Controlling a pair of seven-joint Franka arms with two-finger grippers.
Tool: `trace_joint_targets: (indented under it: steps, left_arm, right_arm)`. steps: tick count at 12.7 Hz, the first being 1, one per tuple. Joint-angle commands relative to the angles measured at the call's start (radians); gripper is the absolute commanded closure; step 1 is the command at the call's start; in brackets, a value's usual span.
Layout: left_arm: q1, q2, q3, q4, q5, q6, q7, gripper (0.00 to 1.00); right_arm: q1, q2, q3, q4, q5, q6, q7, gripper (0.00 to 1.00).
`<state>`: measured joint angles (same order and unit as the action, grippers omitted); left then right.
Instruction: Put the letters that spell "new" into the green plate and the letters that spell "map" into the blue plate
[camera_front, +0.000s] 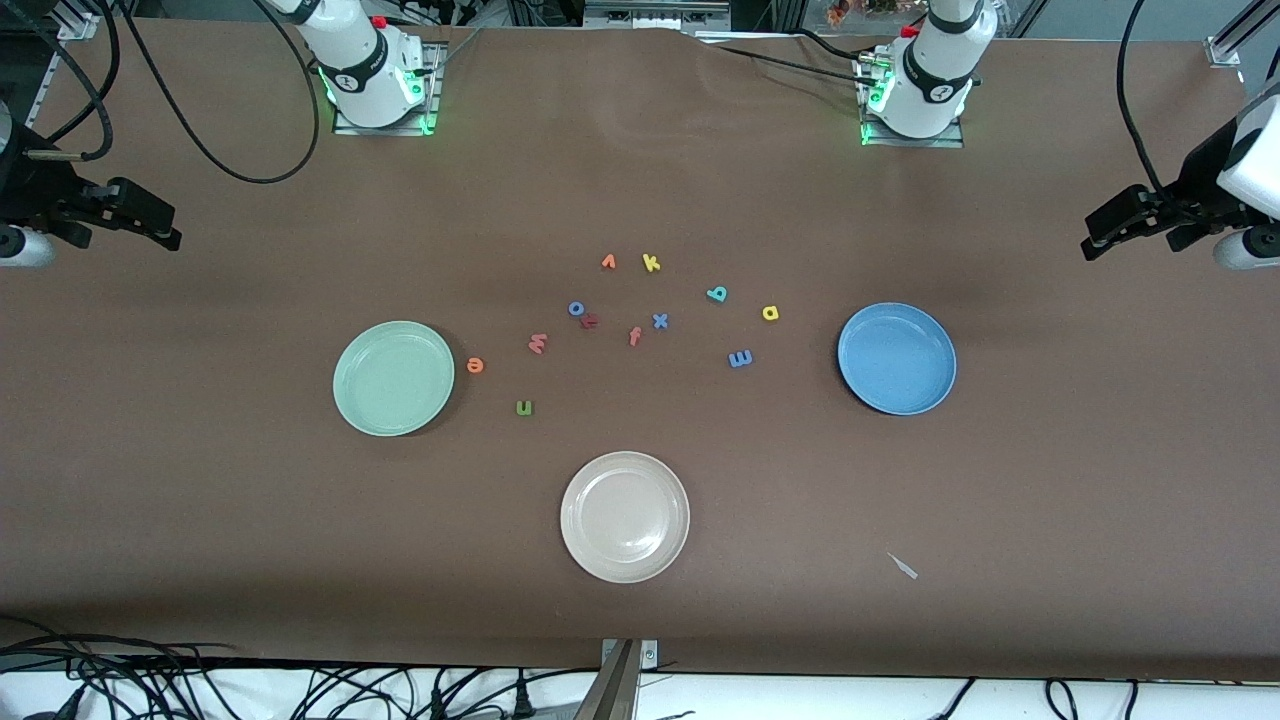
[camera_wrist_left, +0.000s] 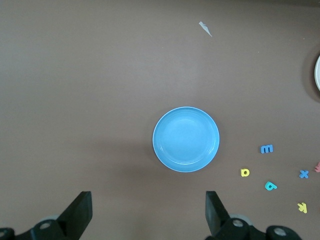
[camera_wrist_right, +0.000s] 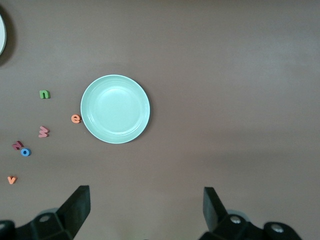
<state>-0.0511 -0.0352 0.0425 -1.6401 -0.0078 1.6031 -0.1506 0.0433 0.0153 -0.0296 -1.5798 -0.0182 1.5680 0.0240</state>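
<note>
The green plate (camera_front: 393, 378) (camera_wrist_right: 115, 109) lies toward the right arm's end, and the blue plate (camera_front: 897, 358) (camera_wrist_left: 186, 139) toward the left arm's end. Near the green plate lie the orange e (camera_front: 475, 365) (camera_wrist_right: 75, 118), salmon w (camera_front: 538, 343) (camera_wrist_right: 43, 131) and green n (camera_front: 524, 407) (camera_wrist_right: 44, 94). Near the blue plate lie the blue m (camera_front: 740, 358) (camera_wrist_left: 267, 149), yellow a (camera_front: 770, 313) (camera_wrist_left: 245, 172) and teal p (camera_front: 716, 294) (camera_wrist_left: 270, 186). My left gripper (camera_wrist_left: 148, 210) hangs open high above bare table beside the blue plate. My right gripper (camera_wrist_right: 146, 207) hangs open likewise beside the green plate. Both are empty.
A beige-white plate (camera_front: 625, 516) sits nearest the front camera. Other letters lie mid-table: yellow k (camera_front: 651, 263), orange v (camera_front: 608, 262), blue o (camera_front: 576, 308), blue x (camera_front: 660, 320), salmon f (camera_front: 634, 336). A small pale scrap (camera_front: 903, 566) lies toward the front edge.
</note>
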Motion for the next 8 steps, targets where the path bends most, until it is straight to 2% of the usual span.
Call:
trace_joint_targets:
  steps: [1, 8]
  left_arm:
    - [0.008, 0.008, 0.0, 0.023, 0.019, -0.02, 0.017, 0.0]
    - [0.01, 0.006, -0.001, 0.016, 0.019, -0.022, 0.017, 0.0]
  right_arm:
    - [0.0, 0.002, -0.001, 0.011, 0.001, -0.014, -0.013, 0.0]
    - [0.001, -0.001, 0.007, 0.011, 0.003, -0.014, -0.013, 0.0]
